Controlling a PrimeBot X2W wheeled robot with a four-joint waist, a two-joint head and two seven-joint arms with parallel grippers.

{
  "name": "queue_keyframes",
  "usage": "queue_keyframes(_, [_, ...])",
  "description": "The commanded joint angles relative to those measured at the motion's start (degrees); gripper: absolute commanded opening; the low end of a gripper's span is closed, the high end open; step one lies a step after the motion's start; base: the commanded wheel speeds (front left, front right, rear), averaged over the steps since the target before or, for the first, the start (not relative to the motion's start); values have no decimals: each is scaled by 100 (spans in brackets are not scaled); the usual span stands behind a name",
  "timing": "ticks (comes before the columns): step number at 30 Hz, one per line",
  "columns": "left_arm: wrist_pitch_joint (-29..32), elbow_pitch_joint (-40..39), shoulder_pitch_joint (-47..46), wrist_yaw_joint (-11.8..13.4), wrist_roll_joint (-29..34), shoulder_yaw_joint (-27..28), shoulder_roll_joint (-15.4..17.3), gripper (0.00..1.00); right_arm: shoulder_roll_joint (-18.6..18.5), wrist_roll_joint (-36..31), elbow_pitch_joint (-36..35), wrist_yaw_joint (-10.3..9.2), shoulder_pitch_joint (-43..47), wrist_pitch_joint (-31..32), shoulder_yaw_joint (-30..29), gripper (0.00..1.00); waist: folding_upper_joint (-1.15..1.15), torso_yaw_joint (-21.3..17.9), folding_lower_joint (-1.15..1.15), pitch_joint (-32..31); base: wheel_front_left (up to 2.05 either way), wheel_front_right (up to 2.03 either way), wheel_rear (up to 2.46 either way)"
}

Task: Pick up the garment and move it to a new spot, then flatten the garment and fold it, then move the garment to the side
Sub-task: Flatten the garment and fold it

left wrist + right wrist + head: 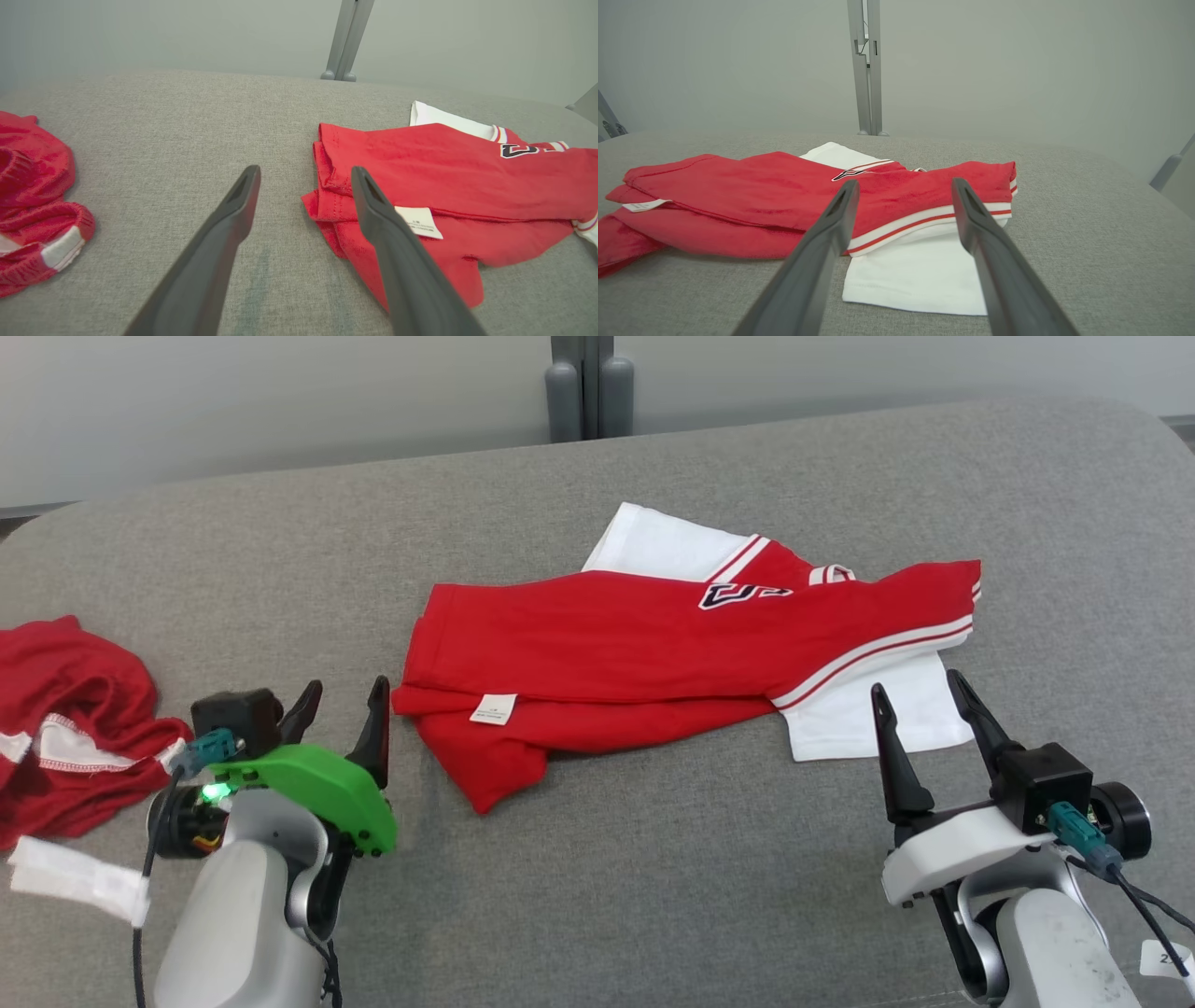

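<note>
The garment [653,644] is a red and white shirt lying loosely folded across the middle of the grey surface, a small white label near its left hem. In the left wrist view the garment [448,186] lies to the right, and in the right wrist view the garment [794,200] spreads just beyond the fingers. My left gripper [344,700] stands open just left of the shirt's left hem, holding nothing. Open too, my right gripper [920,689] hovers just in front of the white lower corner, apart from the cloth.
A second crumpled red garment [65,728] with white trim lies at the left edge, also seen as a red heap [32,205]. A white strip [79,879] lies below it. The grey padded surface [653,859] ends at a wall with a metal post [588,387].
</note>
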Motion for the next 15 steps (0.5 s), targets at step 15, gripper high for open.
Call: queue_keyframes(15, [747, 1581, -1444, 112, -81, -262, -44, 100, 29, 65, 174, -8, -275, -114, 88, 100, 0, -412, 0, 467, 0, 0, 0])
